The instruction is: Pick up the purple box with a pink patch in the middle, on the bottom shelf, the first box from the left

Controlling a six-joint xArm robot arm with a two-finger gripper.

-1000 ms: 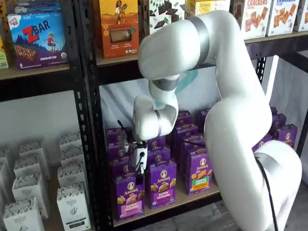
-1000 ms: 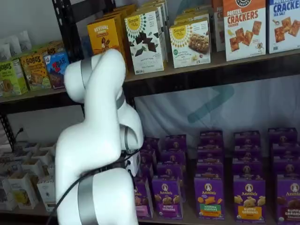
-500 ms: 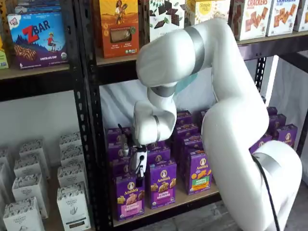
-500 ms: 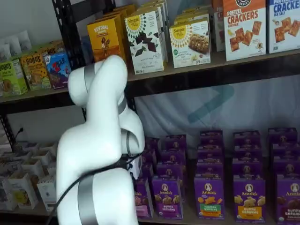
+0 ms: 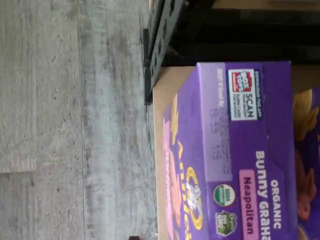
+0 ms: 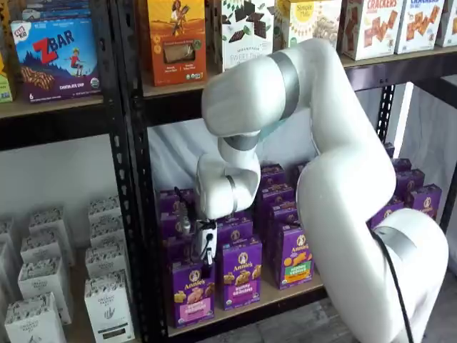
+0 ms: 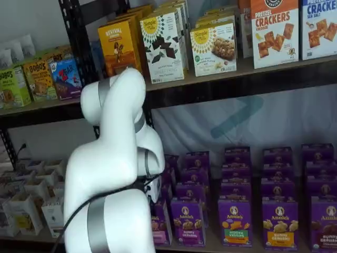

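Shelf view: claw (image 6: 206, 259) lower than before.

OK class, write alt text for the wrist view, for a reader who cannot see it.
A purple box fills much of the picture, seen from above, with "Organic Bunny Grahams" and a pink "Neapolitan" label readable. It stands at the corner of the bottom shelf, beside a black perforated post, with grey plank flooring beyond.

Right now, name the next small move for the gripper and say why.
Probably ease straight down a little more. In a shelf view the gripper hangs just above the purple box at the front of the bottom shelf, not closed on it. The wrist view shows the box top right below.
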